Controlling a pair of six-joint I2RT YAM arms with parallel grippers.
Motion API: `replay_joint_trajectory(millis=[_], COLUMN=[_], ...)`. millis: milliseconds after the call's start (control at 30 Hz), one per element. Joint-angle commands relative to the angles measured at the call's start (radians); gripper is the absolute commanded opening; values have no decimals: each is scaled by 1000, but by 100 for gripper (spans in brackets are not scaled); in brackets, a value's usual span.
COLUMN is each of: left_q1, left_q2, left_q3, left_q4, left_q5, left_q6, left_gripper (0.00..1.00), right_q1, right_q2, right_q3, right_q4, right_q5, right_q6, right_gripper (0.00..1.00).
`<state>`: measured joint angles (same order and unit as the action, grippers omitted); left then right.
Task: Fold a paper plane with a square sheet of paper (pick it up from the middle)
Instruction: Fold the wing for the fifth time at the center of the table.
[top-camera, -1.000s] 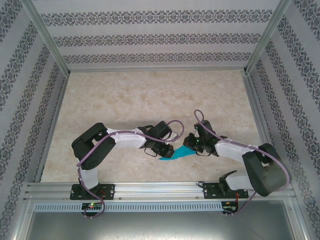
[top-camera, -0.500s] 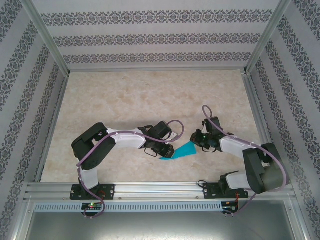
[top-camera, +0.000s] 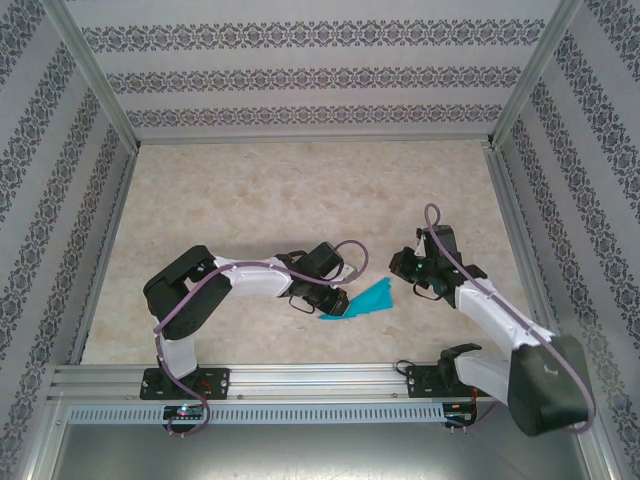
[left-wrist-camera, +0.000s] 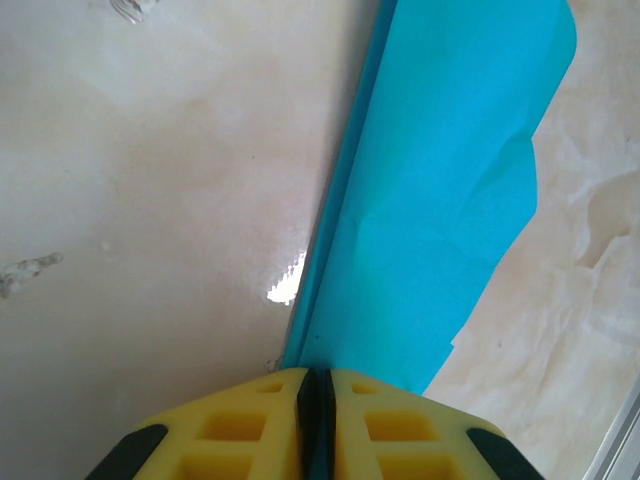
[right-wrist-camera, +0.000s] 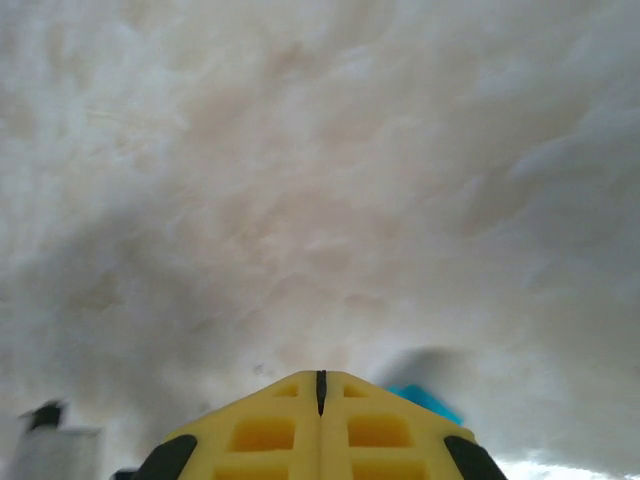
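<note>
The right gripper (top-camera: 404, 268) has been drawn back rightward, clear of the square sheet of paper (top-camera: 368, 300), its jaws pressed together. The left gripper (left-wrist-camera: 315, 385) rests part open on the sheet's near edge. One matte teal sheet, creased into a tapering strip of perhaps two layers, is laid on the mottled beige table (top-camera: 300, 200).

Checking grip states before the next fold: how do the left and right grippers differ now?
Left gripper is part open on the folded teal paper's edge; right gripper is shut on nothing. Left gripper touches the paper; right gripper sits apart from it, to its right, over bare table. Shared: yellow fingers.
</note>
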<state>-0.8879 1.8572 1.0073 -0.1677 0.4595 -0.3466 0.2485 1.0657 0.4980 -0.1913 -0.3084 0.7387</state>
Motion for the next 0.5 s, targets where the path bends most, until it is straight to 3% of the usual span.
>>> replay_joint_trajectory(millis=[0, 233, 467], left_q1=[1, 2, 3], left_q2=[88, 85, 73], left_q3=[-51, -42, -45], left_q4=[-205, -201, -199], left_q5=[-63, -38, -21], left_q6=[23, 25, 21], left_gripper=[17, 17, 17], right_q1=[78, 303, 397], right_q2=[-60, -64, 61], right_q3=[-63, -148, -212], right_q4=[-20, 141, 307], right_q5=[-21, 58, 103], right_q6=[121, 323, 382], right_gripper=[0, 0, 0])
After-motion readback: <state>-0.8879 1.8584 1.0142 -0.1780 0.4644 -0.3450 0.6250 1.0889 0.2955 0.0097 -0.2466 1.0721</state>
